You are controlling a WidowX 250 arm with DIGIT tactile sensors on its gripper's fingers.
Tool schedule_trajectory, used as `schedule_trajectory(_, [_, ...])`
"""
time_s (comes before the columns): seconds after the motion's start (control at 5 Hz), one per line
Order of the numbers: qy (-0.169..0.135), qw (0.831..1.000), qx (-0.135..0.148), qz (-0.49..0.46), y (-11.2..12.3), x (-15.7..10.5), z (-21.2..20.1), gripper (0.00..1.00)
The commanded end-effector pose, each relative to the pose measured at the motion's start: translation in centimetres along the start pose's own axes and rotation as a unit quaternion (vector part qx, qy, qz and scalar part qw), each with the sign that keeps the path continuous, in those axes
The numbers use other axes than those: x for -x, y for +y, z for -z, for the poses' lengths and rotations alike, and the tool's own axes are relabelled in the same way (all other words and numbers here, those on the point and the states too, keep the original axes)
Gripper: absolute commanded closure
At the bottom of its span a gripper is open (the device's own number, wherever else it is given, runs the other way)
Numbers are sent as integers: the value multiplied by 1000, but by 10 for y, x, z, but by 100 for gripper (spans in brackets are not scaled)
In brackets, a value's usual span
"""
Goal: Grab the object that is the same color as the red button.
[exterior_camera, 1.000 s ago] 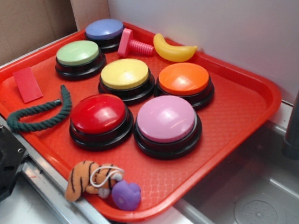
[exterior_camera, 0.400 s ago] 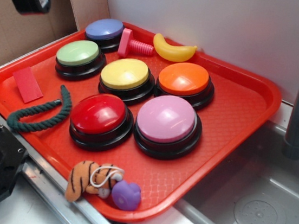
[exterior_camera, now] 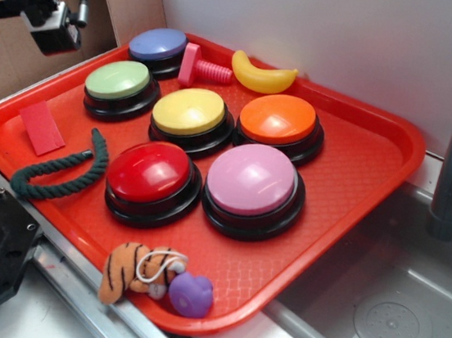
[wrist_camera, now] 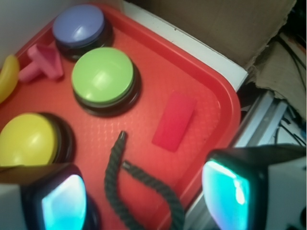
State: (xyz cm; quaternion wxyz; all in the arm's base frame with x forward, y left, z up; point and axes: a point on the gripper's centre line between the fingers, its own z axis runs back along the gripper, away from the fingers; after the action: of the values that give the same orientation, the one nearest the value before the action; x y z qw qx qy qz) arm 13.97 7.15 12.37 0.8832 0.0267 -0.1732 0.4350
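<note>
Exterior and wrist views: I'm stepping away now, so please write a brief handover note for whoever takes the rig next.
Gripper: open, empty, hanging above the tray's left side.
Red block: flat on the tray near its left edge, beside the green rope, untouched.
Red button: front row, next to the pink button.
Done: approach only.
Left: centre over the block, descend, close, lift.

Bright even light, soft shadows, wrist view blurry
</note>
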Motion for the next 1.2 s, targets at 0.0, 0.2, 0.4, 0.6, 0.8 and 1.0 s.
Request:
schedule_trajectory(0.0, [-2,999,29,-20,17,-20,30,0])
schedule_trajectory(0.2, [-6,1000,20,-19,25,-23,48,0])
schedule_trajectory(0.4, [-17,1000,1,-21,29,-27,59,0])
schedule_trajectory(0.6, [-24,999,-5,-26,31,-29,71,0])
schedule_trajectory(0.8, [-37,999,-11,-22,30,-30,84,0])
schedule_trajectory(1.0, [-30,999,-16,-19,34,-31,102,0])
